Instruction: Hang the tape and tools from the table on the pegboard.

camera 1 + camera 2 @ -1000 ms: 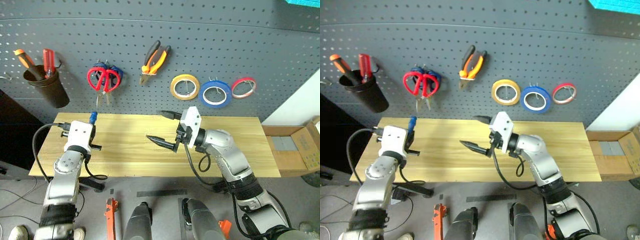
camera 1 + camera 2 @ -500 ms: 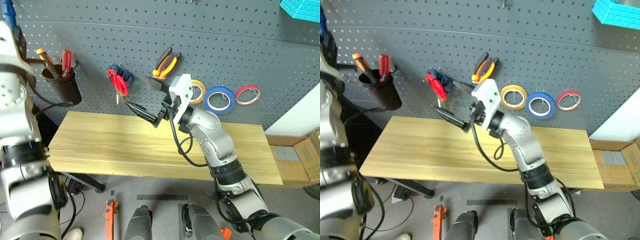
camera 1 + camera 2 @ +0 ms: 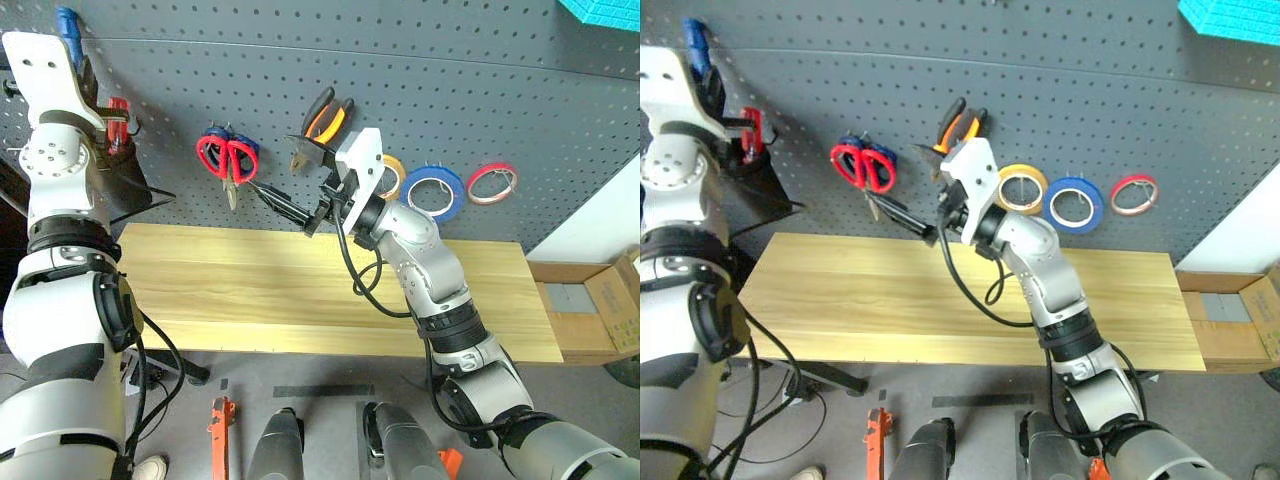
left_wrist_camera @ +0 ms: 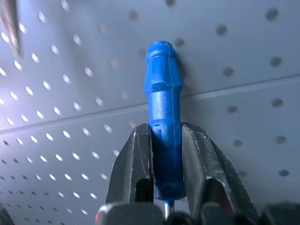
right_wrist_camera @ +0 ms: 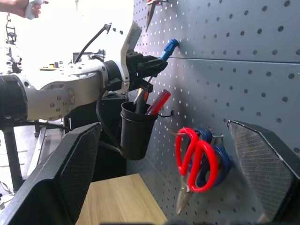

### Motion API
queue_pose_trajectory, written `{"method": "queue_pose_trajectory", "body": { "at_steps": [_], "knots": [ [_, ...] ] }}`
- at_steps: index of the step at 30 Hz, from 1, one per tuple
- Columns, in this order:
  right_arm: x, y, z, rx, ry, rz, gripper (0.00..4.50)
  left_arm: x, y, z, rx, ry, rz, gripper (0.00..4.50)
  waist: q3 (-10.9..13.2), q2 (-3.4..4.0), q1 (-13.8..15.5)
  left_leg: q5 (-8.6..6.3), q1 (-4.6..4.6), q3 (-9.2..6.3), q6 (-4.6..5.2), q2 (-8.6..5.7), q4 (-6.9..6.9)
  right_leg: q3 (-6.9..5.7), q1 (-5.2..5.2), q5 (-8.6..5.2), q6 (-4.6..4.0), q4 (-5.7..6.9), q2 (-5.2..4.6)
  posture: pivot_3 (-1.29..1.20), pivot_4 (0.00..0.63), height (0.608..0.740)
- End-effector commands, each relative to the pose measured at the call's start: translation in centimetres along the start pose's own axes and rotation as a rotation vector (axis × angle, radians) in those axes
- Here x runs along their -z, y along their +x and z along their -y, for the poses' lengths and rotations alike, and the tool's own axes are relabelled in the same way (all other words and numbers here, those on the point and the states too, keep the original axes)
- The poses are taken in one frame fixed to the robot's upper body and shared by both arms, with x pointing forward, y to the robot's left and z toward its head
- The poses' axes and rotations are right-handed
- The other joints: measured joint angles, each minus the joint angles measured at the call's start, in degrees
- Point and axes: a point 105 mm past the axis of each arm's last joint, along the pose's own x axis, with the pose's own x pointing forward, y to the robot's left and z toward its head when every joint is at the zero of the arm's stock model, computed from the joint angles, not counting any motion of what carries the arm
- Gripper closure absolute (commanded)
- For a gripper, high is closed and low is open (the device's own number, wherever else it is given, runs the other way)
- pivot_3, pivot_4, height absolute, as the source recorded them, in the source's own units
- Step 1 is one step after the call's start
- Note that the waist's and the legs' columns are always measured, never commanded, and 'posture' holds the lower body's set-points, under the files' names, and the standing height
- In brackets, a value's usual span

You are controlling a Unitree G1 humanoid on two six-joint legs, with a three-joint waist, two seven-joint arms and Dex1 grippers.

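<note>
My left gripper (image 4: pixel 164 133) is shut on the blue-handled screwdriver (image 4: pixel 163 89) and holds it high against the dark grey pegboard (image 3: pixel 470 80), above the black cup. The handle's end (image 5: pixel 169 45) is close to the board; I cannot tell whether it touches. My right gripper (image 3: pixel 274 166) is open and empty, pointing at the board between the red-handled scissors (image 3: pixel 224 157) and the orange-and-black pliers (image 3: pixel 324 114), which hang there. The blue tape (image 3: pixel 433 191) hangs to the right of my right hand. The wooden table (image 3: pixel 230 295) lies bare below.
A black cup (image 5: pixel 136 132) on the board holds a red and an orange screwdriver. Blue-handled scissors hang behind the red ones. A yellow roll (image 3: pixel 392 172) and a pink-red roll (image 3: pixel 489 180) flank the blue tape. A cardboard box (image 3: pixel 600 310) stands beyond the table's right end.
My left arm rose from the table's left end, carrying the screwdriver up to the board. My right gripper lifted from over the table to the board beside the scissors, still open.
</note>
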Motion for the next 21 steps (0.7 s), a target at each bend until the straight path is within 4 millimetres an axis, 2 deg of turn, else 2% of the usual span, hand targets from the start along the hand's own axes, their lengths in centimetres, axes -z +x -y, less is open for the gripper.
{"method": "queue_pose_trajectory", "body": {
  "at_steps": [1, 4, 14, 21],
  "knots": [
    [-0.6, -0.3, -0.5, -0.008, -0.014, 0.022, 0.00, 0.6, -0.7, -0.4, 0.015, 0.018, 0.022, 3.99, 0.14, 0.19, -0.02, 0.00, 0.00, 0.00, 0.00, 0.00, 0.01, 0.00, 0.01, 0.00, 0.00, 0.00, 0.00, 0.02, 0.268, 0.740],
    [0.0, -0.7, -0.9, -0.014, -0.005, 0.002, 0.00, 2.7, -1.8, -1.2, 0.011, 0.030, -0.024, 3.99, 0.35, 0.38, -0.37, 0.00, 0.05, 0.03, 0.01, -0.02, -0.01, 0.07, 0.03, 0.00, 0.01, 0.01, -0.02, 0.03, 0.276, 0.740],
    [0.6, -1.0, -0.8, -0.010, 0.000, -0.023, 0.00, 3.9, -3.7, -1.4, 0.016, 0.013, -0.010, 3.99, 0.75, 0.35, -0.37, -0.01, 0.00, 0.03, 0.02, 0.01, -0.01, 0.08, -0.01, 0.01, -0.01, -0.02, -0.01, 0.05, 0.264, 0.740],
    [0.7, -0.9, -0.6, -0.013, -0.006, -0.025, 0.00, 3.3, -3.9, -2.0, 0.010, 0.016, -0.006, 1.58, 0.76, 0.35, -0.33, -0.01, 0.01, 0.01, 0.02, 0.01, 0.01, 0.05, 0.00, 0.00, 0.00, 0.00, 0.00, 0.06, 0.258, 0.740]
  ]
}}
